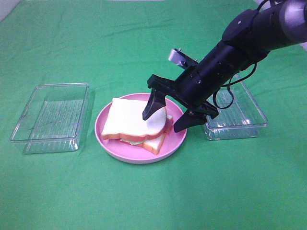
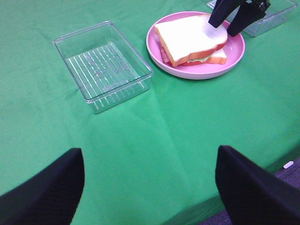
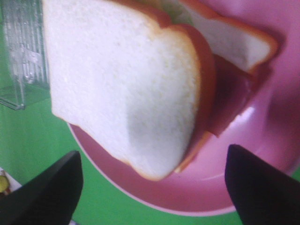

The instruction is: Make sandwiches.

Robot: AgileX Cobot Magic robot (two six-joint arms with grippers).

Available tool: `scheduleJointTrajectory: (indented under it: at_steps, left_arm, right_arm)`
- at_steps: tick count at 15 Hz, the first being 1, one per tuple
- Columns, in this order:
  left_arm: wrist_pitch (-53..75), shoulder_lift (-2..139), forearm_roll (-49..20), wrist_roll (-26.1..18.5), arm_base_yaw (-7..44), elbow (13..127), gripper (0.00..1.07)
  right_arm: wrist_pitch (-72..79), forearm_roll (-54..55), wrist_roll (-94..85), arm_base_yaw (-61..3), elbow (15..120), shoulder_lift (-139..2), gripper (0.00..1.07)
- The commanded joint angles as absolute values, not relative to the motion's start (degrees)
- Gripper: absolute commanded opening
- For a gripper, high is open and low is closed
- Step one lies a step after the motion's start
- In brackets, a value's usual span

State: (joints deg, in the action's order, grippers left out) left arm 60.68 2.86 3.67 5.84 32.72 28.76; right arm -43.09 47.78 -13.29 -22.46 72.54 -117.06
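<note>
A sandwich (image 1: 129, 120) lies on the round pink plate (image 1: 124, 155) in the middle of the green cloth. Its top white bread slice sits skewed over pink-red bacon, a little green lettuce and a lower slice. My right gripper (image 1: 162, 122) hangs open over the sandwich's right edge, one finger above the top slice and the other over the plate's right side. In the right wrist view the sandwich (image 3: 117, 79) fills the frame, and the right gripper (image 3: 154, 187) holds nothing. My left gripper (image 2: 150, 187) stands open well short of the sandwich (image 2: 187, 35), over bare cloth.
A clear plastic tray (image 1: 50, 117) stands empty left of the plate. A second clear tray (image 1: 240, 117) sits to the right, partly under the right arm. The table's near edge shows in the left wrist view, close to the left gripper.
</note>
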Motion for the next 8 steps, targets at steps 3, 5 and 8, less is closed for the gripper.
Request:
scheduleJointTrajectory:
  at_steps: [3,5,8]
  left_arm:
    - [60.1,2.58,3.61,5.9,32.89,28.82,0.74]
    - [60.1,2.58,3.61,5.9,32.89,28.82,0.74]
    - [60.1,2.58,3.61,5.9,32.89,28.82,0.74]
  right_arm:
    - [-46.01,27.27,-3.72,-22.75,72.42,-109.66,0.78]
    - [-50.59,18.22,0.0,-22.75,72.42,-104.79,0.78]
    - [-54.55,10.26,2.29,-22.75,68.18,-93.39,0.78]
